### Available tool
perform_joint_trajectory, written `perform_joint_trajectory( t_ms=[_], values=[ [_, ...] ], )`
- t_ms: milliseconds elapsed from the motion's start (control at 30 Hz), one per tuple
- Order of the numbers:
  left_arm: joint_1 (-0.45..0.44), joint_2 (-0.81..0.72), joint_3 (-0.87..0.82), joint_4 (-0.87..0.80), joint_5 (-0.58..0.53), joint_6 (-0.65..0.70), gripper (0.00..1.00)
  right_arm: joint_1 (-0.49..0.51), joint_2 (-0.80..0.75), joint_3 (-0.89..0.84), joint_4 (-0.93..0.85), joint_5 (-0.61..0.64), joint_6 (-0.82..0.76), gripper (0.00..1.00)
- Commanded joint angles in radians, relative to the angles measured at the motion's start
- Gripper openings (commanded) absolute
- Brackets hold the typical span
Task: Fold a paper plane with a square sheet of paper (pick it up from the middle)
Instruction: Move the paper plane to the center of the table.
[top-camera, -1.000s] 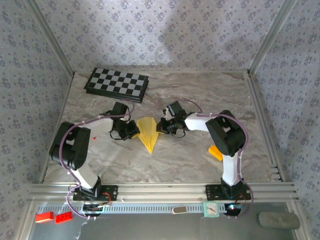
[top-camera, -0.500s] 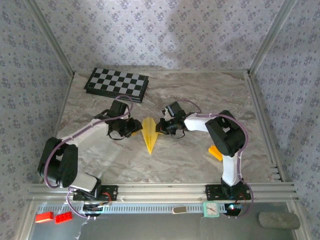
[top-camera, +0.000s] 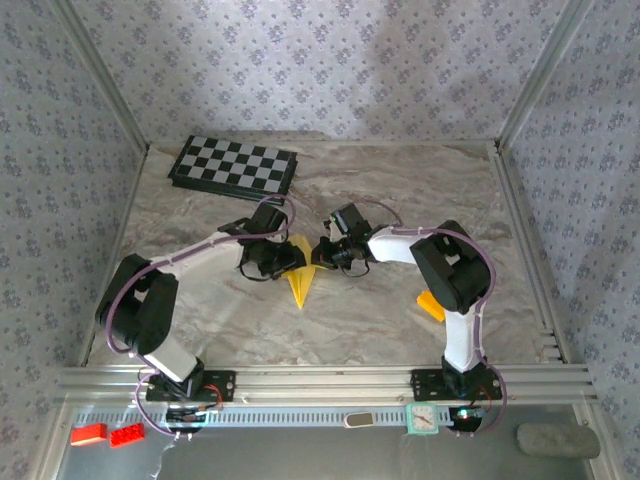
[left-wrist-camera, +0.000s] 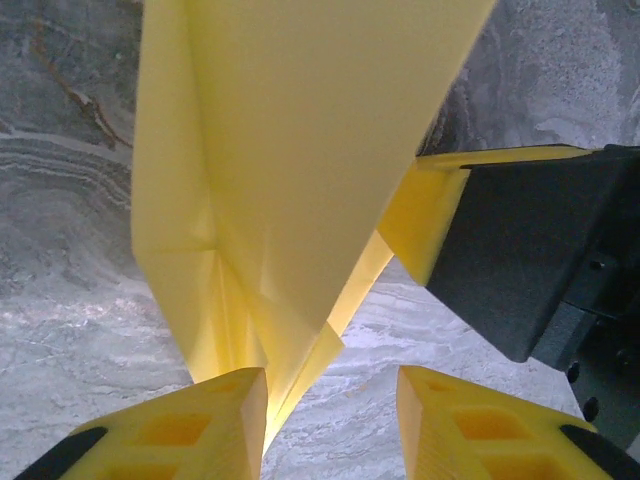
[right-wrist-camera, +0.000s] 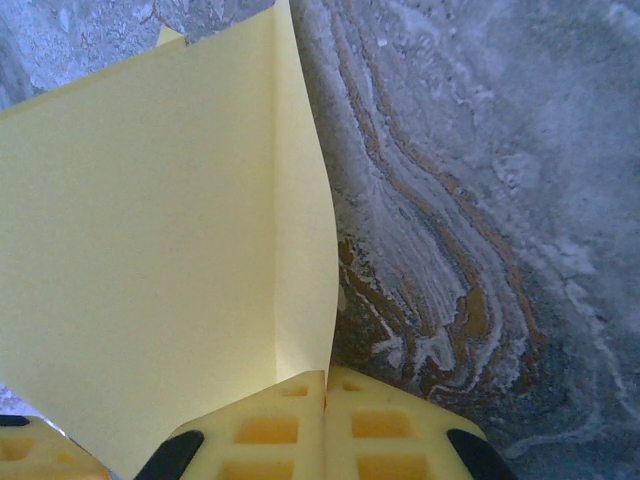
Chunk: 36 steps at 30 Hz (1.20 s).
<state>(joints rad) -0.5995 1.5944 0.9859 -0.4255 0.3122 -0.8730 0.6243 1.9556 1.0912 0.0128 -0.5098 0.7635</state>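
The yellow paper plane (top-camera: 301, 283) sits mid-table as a narrow creased dart, point toward the near edge. My left gripper (top-camera: 288, 258) is at its left side and my right gripper (top-camera: 318, 254) at its right. In the left wrist view the folded paper (left-wrist-camera: 290, 150) stands over the open left gripper (left-wrist-camera: 332, 385). Its lower corner touches the left finger (left-wrist-camera: 215, 420), and marble shows in the gap. The right gripper's yellow pad (left-wrist-camera: 425, 220) presses the far flap. In the right wrist view the right gripper (right-wrist-camera: 326, 380) is shut on the edge of the paper (right-wrist-camera: 150, 250).
A checkerboard (top-camera: 234, 168) lies at the back left of the marble table (top-camera: 400, 180). A small orange-yellow block (top-camera: 431, 305) sits beside the right arm's base link. The metal rail (top-camera: 320, 380) runs along the near edge.
My left arm has swung right, up against the paper, and its jaws have opened. The paper has gone from a wide flat kite to a narrower, raised fold. The right gripper has stayed put.
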Motion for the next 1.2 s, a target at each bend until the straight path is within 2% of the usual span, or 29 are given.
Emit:
perform_joint_trajectory(
  t_ms=[0,767,1167],
  values=[
    [-0.022,0.031,0.037,-0.070,-0.062,0.018,0.40,-0.004,-0.024,0.019,-0.014,-0.011,0.008,0.06],
    [-0.097,0.162,0.110,-0.124,-0.132,0.060,0.46,0.000,-0.011,0.038,-0.022,-0.021,0.007,0.07],
    [-0.111,0.199,0.146,-0.188,-0.219,0.068,0.29,-0.003,-0.030,0.032,-0.022,-0.021,0.014,0.10]
  ],
)
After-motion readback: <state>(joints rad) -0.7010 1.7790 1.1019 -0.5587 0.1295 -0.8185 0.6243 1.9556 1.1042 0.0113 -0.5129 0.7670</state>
